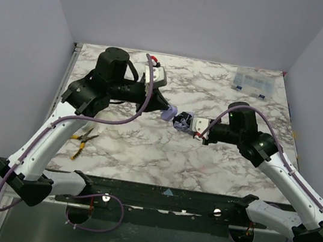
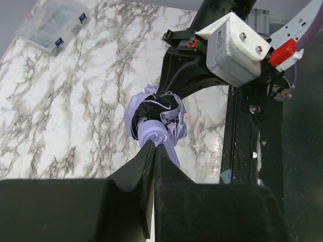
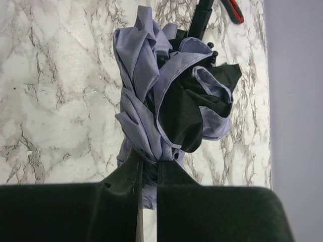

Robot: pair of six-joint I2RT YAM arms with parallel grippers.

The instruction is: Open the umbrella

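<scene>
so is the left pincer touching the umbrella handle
Touching. The left wrist view shows the left pincer shut on the umbrella handle, its fingertips pressed against the lavender end with no gap.

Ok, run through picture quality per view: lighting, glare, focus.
Top external: even, soft light, no hard shadows, the umbrella small but clear. Left wrist: a bright sheen on the table near its edge, the left pincer a dark featureless mass. Right wrist: fabric folds sharp, the right pincer underexposed.
</scene>
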